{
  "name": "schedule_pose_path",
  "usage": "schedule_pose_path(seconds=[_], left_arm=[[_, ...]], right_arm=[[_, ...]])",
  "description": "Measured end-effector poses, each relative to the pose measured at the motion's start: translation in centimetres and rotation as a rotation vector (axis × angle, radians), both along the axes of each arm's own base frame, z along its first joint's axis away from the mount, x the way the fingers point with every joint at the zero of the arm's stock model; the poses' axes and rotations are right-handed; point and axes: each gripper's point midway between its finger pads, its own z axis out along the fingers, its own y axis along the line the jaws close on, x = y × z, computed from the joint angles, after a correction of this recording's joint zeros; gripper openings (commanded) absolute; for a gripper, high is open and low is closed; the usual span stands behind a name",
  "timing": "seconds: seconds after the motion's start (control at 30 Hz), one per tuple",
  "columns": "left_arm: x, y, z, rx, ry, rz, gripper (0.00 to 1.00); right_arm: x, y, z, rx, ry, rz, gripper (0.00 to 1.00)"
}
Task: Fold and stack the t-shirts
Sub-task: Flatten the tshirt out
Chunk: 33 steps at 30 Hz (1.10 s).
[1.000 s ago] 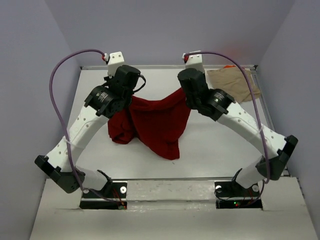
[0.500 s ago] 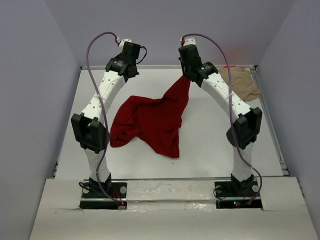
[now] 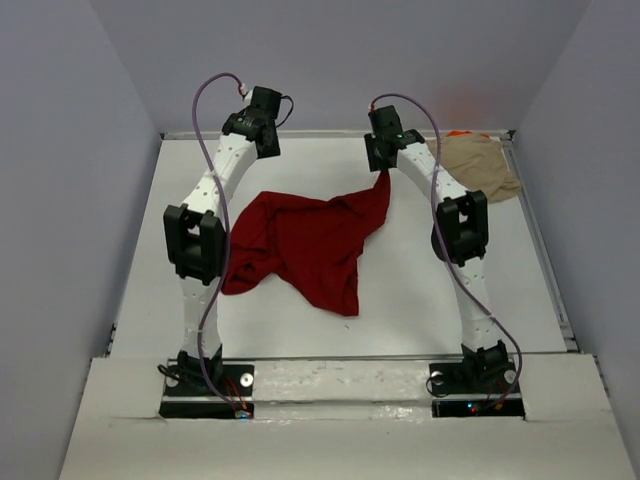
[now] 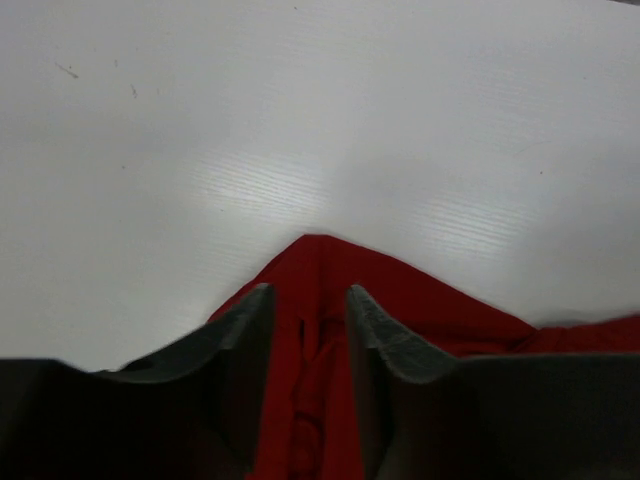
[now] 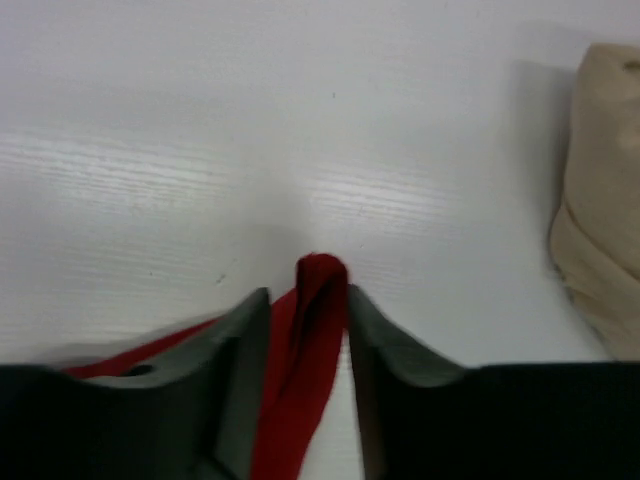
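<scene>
- The dark red t-shirt (image 3: 305, 240) lies spread and rumpled on the white table (image 3: 420, 290), about midway between the two arms, with one lobe reaching toward the near edge.
- Its far right corner is drawn up into a narrow strand that runs to the right gripper (image 5: 308, 292); the rest of the cloth rests on the table.
- In the right wrist view, that gripper's jaws stand partly apart. The red strand passes up between them, and its rolled end pokes out just past the fingertips.
- The strand lies against one finger (image 5: 395, 350), while a sliver of table shows beside the other, so the pictures do not show whether the cloth is truly pinched.
- The left gripper (image 4: 308, 292) is also partly open, with a moderate gap between its jaws.
- In the left wrist view, red cloth shows in that gap and comes to a peak just beyond the fingertips. It looks to be lying on the table, though contact with the fingers cannot be told.
- In the top view, both arms reach out toward the far side of the table.
- The tan t-shirt (image 3: 480, 165) sits bunched in the far right corner, well apart from the red one.
- A sliver of orange fabric (image 3: 459, 133) peeks out at its far edge.
</scene>
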Motion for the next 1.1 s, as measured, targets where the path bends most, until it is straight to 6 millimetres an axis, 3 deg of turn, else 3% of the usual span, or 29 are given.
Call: schedule_pose_path(seconds=[0.03,0.1,0.17,0.23,0.27,0.33,0.43,0.47,0.5,0.57,0.67,0.8,1.0,1.1], left_arm=[[0.0,-0.1,0.0,-0.005,0.001,-0.004,0.74],[-0.3,-0.2,-0.4,-0.004,0.014,-0.011,0.87],[-1.1,-0.3,-1.0,0.000,0.036,-0.021,0.88],[-2.7,-0.4,-1.4,0.006,0.059,-0.033,0.77],[-3.0,-0.4,-1.4,0.004,0.059,-0.034,0.72],[-5.5,-0.5,-1.1,0.008,0.078,-0.050,0.65],[-8.4,-0.7,0.2,-0.007,0.059,-0.072,0.55],[-9.3,-0.7,0.9,-0.012,0.045,-0.078,0.48],[-9.9,-1.0,1.6,-0.019,0.027,-0.084,0.39],[-11.3,-1.3,2.5,-0.035,-0.006,-0.088,0.38],[-12.5,-1.7,2.2,-0.052,-0.016,-0.096,0.55],[-12.8,-2.5,-2.5,-0.042,0.080,-0.105,0.54],[-12.5,-3.1,-11.9,-0.020,0.289,-0.114,0.54],[-12.4,-1.8,-13.7,0.007,0.329,-0.080,0.50]], right_arm=[[-0.1,0.1,-1.0,0.001,0.021,0.009,0.73],[-0.7,0.1,-2.2,0.013,0.061,0.019,0.75],[-1.1,0.0,-2.2,0.026,0.076,0.023,0.77],[-2.2,0.0,-1.2,0.048,0.070,0.029,0.79],[-3.5,-0.3,-0.5,0.046,0.075,0.029,0.79],[-5.4,-0.4,2.0,0.052,0.053,0.039,0.79],[-8.3,0.5,7.7,0.091,-0.038,0.075,0.78],[-8.8,0.7,8.8,0.100,-0.059,0.082,0.77],[-10.2,1.6,11.3,0.142,-0.109,0.114,0.75],[-12.7,2.6,13.4,0.205,-0.141,0.159,0.75],[-17.4,3.4,14.0,0.305,-0.129,0.224,0.75],[-19.7,3.2,14.5,0.354,-0.125,0.244,0.72],[-20.1,3.3,16.2,0.380,-0.166,0.260,0.71],[-19.9,3.4,16.3,0.379,-0.173,0.263,0.71]])
